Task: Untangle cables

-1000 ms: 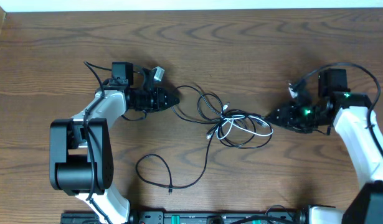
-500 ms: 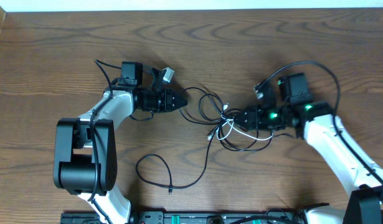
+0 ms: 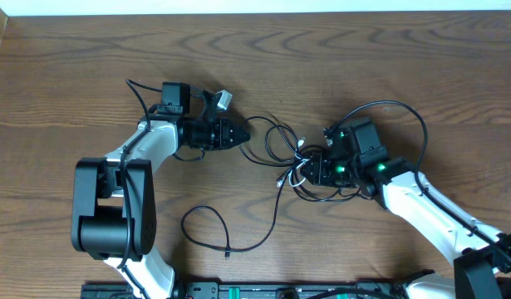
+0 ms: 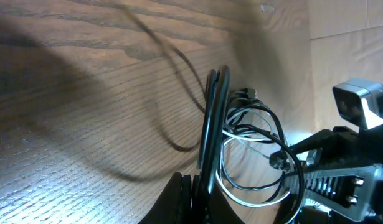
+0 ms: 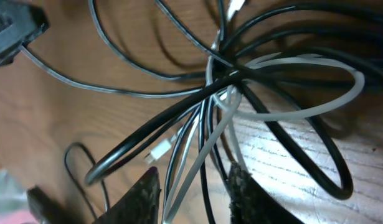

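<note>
The cables lie in one knot (image 3: 298, 159) at the table's middle: several black loops with a white cable (image 3: 348, 176) threaded through. One long black cable (image 3: 207, 211) trails off to the lower left and ends in a small plug (image 3: 228, 252). My left gripper (image 3: 242, 135) is left of the knot, shut on a black cable (image 4: 213, 112) that runs up from its fingers (image 4: 200, 196). My right gripper (image 3: 307, 170) is over the knot, open (image 5: 194, 190). Black strands and the white cable (image 5: 303, 109) pass between its fingers.
The left arm's base (image 3: 192, 290) stands at the lower left, next to the trailing black loop. The table's far edge (image 3: 238, 12) runs along the top. A rail with connectors (image 3: 238, 291) lies along the front edge.
My right arm has swung left from the table's right side onto the knot. My left gripper first shifted slightly right with its cable and has since held still.
</note>
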Available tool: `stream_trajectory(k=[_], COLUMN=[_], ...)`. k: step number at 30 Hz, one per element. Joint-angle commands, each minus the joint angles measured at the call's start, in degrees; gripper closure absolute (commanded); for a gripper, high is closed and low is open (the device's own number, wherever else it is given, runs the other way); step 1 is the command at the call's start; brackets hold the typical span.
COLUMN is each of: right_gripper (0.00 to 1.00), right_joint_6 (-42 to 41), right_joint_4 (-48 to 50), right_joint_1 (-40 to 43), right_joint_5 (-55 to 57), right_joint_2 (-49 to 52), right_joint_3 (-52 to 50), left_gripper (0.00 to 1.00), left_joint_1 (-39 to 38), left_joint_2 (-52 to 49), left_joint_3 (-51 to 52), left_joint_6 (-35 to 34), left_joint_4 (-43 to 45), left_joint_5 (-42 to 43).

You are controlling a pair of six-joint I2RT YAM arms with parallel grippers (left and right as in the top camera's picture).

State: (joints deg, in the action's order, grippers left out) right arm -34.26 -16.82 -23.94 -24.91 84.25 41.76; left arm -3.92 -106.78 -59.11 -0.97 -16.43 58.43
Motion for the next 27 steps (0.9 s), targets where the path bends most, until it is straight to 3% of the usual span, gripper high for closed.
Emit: stream_trajectory(k=[1,4,6,8,10,11,15,18,22,27], right_gripper=[0.68,0.7,0.78,0.9,0.99,0.99,0.99,0.99,0.99,0.99], right_joint_6=[-4.5,-5.5,-6.9,-8.5,-8.6,-8.6,-8.6,-9.0,-9.0,-9.0], right_joint_4=[1.0,1.6,1.7,1.8,2.4,2.8,4.2,4.7,5.7,6.5], right_joint_1=[-1.8,-3.0,-3.5,-3.8,-4.0,-4.0,-4.1,-4.1,-3.9,-3.5], right_joint_5=[5.7,9.1,11.7,14.1,15.4,15.6,15.6,15.6,15.6,14.8], right_joint_2=[-0.2,-0.2,-0.2,-0.2,-0.2,-0.2,-0.2,-0.2,-0.1,1.4], right_joint_3=[-1.1,-1.2,-1.3,-1.3,-1.3,-1.3,-1.3,-1.3,-1.3,-1.3], left_gripper=[0.92,0.92,0.83,0.49,0.3,0.25,0.21,0.21,0.21,0.21], left_joint_1=[0.0,-0.1,-0.2,-0.2,-0.2,-0.2,-0.4,-1.9,-8.0,-17.5], left_joint_2=[-0.2,-0.2,-0.2,-0.1,0.2,0.7,5.4,11.9,20.2,22.4], left_joint_3=[-0.1,-0.1,-0.1,-0.1,-0.1,-0.1,-0.1,-0.1,-0.1,-0.1], left_joint_6=[1.4,5.1,6.1,6.1,6.1,6.1,10.2,13.9,13.8,11.0], left_joint_4=[0.0,0.0,0.0,0.0,-0.3,-0.7,-5.2,-10.4,-14.2,-14.3], left_joint_5=[2.5,8.9,10.5,10.5,10.5,10.5,9.5,3.1,-8.4,-17.6])
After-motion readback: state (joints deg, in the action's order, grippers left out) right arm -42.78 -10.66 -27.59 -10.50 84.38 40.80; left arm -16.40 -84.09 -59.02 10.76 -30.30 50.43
